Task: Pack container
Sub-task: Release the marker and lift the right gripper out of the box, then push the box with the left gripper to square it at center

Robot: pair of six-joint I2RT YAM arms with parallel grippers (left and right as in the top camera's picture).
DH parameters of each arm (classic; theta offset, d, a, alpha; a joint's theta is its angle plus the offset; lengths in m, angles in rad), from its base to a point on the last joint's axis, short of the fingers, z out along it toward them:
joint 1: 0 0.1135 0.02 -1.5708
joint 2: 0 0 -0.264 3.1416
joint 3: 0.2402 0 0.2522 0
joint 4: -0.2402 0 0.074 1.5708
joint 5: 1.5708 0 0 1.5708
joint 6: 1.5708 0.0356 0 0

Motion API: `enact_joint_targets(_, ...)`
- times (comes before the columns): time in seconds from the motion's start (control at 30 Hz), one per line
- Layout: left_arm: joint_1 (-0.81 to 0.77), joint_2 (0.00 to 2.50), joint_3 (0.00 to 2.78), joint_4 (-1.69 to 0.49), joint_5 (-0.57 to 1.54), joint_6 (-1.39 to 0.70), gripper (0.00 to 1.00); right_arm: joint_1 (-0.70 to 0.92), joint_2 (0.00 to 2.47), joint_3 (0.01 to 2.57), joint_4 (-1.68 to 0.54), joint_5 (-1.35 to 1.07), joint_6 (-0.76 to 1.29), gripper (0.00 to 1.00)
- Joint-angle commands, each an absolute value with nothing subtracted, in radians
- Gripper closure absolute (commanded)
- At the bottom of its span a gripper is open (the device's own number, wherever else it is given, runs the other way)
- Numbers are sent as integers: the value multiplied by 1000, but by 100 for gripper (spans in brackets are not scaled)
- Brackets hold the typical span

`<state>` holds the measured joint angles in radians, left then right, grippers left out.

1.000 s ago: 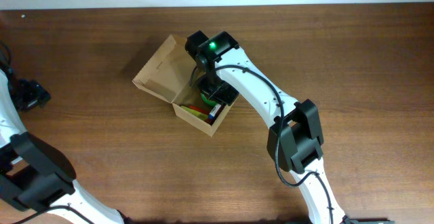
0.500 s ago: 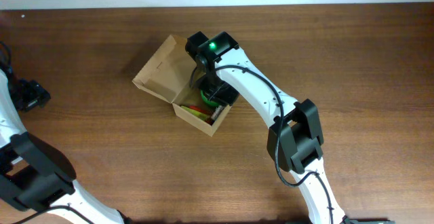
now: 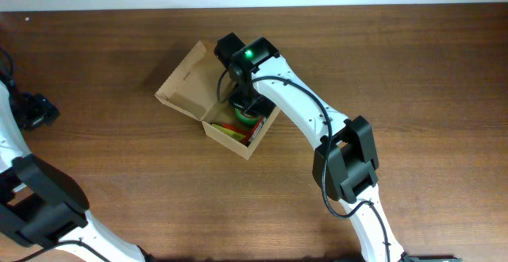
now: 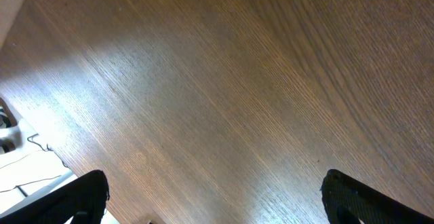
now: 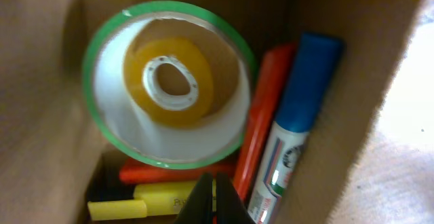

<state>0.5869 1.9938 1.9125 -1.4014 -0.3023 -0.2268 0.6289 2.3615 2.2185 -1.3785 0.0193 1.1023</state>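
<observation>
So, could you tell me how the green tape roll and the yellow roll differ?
The green roll is far wider than the yellow roll. The yellow roll sits inside the green roll's hole. The green roll's inner wall is white; the yellow roll has only a small white core. Both are round and in the box.

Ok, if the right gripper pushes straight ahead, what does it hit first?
Likely the red marker lying in the container, close beside the green tape roll; depth is unclear.
</observation>
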Motion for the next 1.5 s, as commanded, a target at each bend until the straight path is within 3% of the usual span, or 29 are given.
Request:
enact_joint_targets(0.0, 592, 1969, 1908, -1402, -306, -215, 0, 628, 2348, 2223, -1359, 74, 1017, 96)
enact_joint_targets(0.23, 592, 1969, 1908, -1402, -306, -215, 0, 547, 2152, 2579, -1494, 204, 553, 96)
enact_joint_targets(0.37, 592, 1969, 1908, -1402, -306, -215, 0, 360, 2098, 2782, -1699, 207, 414, 96)
enact_joint_targets(0.63, 592, 1969, 1908, -1384, -296, -228, 0, -39, 2061, 2778, -1698, 87, 249, 96)
enact_joint_targets(0.7, 592, 1969, 1908, -1330, -140, -238, 0, -118, 2061, 2778, -1692, 90, 196, 96)
enact_joint_targets(0.8, 592, 1969, 1908, -1222, 320, -237, 0, -219, 2061, 2778, -1642, 74, 152, 96)
enact_joint_targets(0.83, 591, 1969, 1908, -1172, 505, -236, 4, -245, 2061, 2778, -1619, 24, 110, 96)
enact_joint_targets(0.87, 574, 1969, 1908, -1105, 715, -158, 37, -263, 2066, 2778, -1600, -30, 73, 96)
enact_joint_targets(0.9, 533, 1969, 1917, -1047, 850, -80, 61, -276, 2077, 2775, -1581, -57, 47, 96)
enact_joint_targets(0.97, 434, 1969, 1956, -1039, 732, -64, 85, -283, 2115, 2767, -1574, -74, 36, 96)
enact_joint_targets(1.0, 370, 1969, 1986, -1038, 635, -46, 90, -283, 2144, 2761, -1578, -110, 36, 96)
enact_joint_targets(1.2, 1, 1977, 2057, -1145, 217, 16, 98, -281, 2246, 2542, -1582, -192, 29, 96)
enact_joint_targets(1.4, -65, 1986, 2057, -1401, 1, 56, 98, -210, 2246, 2395, -1528, -194, -5, 96)
enact_joint_targets(1.47, -65, 1986, 2053, -1458, 18, 79, 98, -190, 2246, 2388, -1525, -173, -5, 96)
